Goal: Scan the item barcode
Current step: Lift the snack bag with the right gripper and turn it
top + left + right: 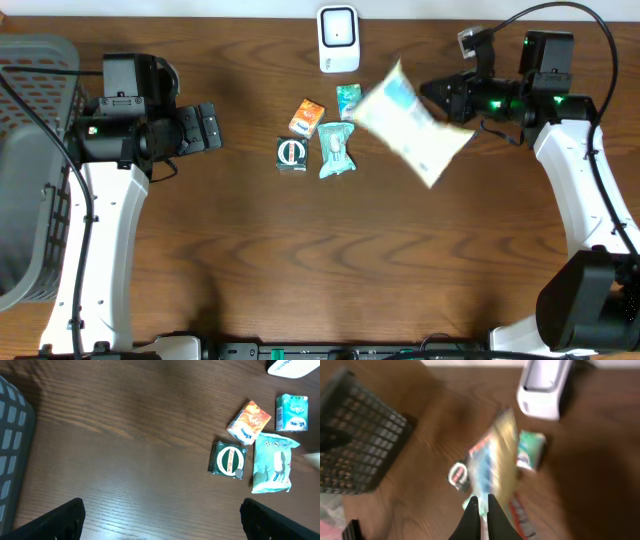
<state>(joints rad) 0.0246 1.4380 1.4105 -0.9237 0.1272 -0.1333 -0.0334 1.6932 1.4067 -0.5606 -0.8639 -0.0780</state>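
Note:
The item, a large white and blue bag (410, 120), hangs tilted above the table, blurred with motion. My right gripper (445, 100) is shut on its right edge. In the right wrist view the fingers (482, 505) pinch the thin bag (495, 455) edge-on. The white barcode scanner (338, 38) stands at the back centre, just left of the bag, and also shows in the right wrist view (545, 382). My left gripper (210, 128) hovers open over bare wood at the left, its fingers wide apart (165, 525) with nothing between them.
Four small packs lie mid-table: an orange packet (307, 117), a small green pack (348, 100), a dark green packet (292, 153) and a teal wipes pack (336, 148). A grey basket (30, 150) stands at the left edge.

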